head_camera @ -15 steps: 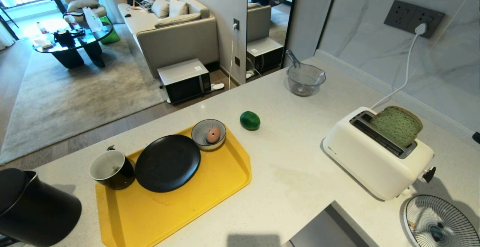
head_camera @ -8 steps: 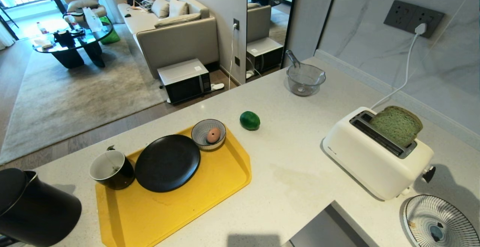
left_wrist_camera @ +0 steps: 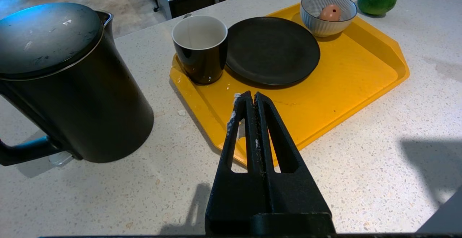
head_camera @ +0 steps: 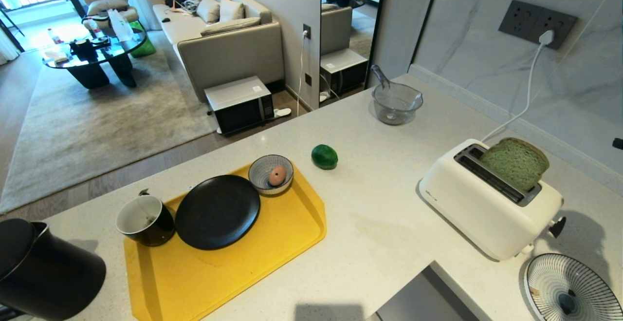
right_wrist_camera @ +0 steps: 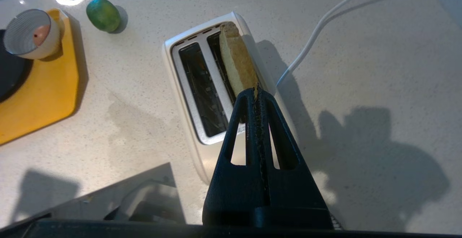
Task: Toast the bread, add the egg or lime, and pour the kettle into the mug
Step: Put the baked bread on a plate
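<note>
Countertop — closed right gripper above bread (in toaster), apart.

The counter is pale speckled stone, smooth with a soft sheen, and the wall behind it is polished marble-look slab. The toaster has a glossy cream plastic shell with brushed metal around its slots — the bread looks porous and matt. The kettle is matt black, the mug glossy-glazed, the tray smooth yellow plastic, the far bowl clear glass.
</note>
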